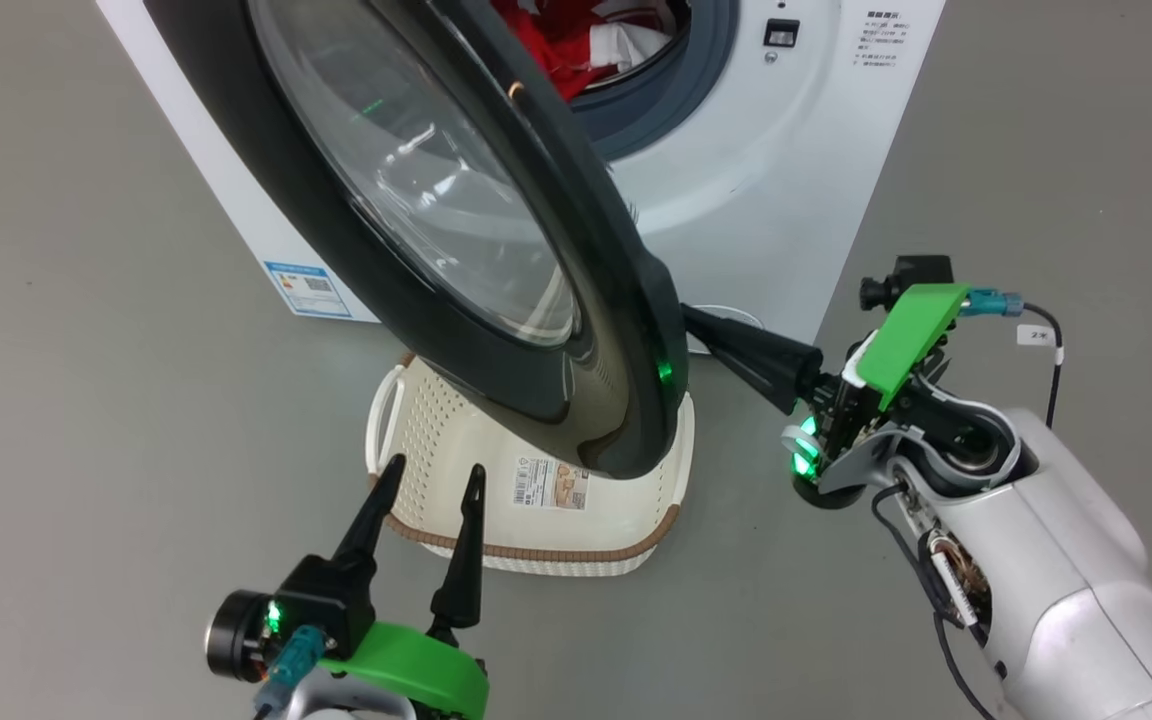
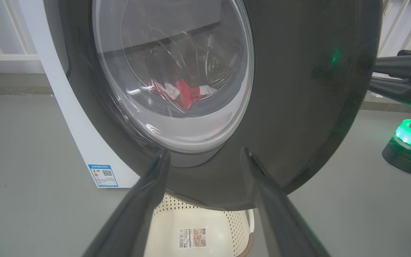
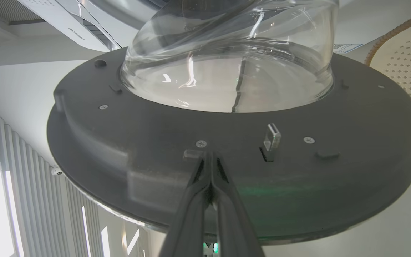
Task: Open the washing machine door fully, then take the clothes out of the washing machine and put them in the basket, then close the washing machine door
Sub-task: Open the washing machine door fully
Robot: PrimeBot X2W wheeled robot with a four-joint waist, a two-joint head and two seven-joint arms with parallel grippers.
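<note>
Two grippers at the washing machine door (image 1: 416,180).
My right gripper (image 1: 693,320), jaws clenched, touches its inner rim; left gripper (image 1: 436,466), jaws released, lower left.

The left gripper (image 2: 204,151) points at the washing machine door (image 2: 298,89), its jaws spread wide before the black rim. Through the glass, the red clothes (image 2: 184,94) lie in the steel drum. The white washing machine (image 2: 70,117) bears a blue label (image 2: 102,175). Below the door sits the basket (image 2: 234,221) with its paper label (image 2: 192,238). At the right, the right gripper (image 2: 384,78) reaches the door's edge, fingers close together.
</note>
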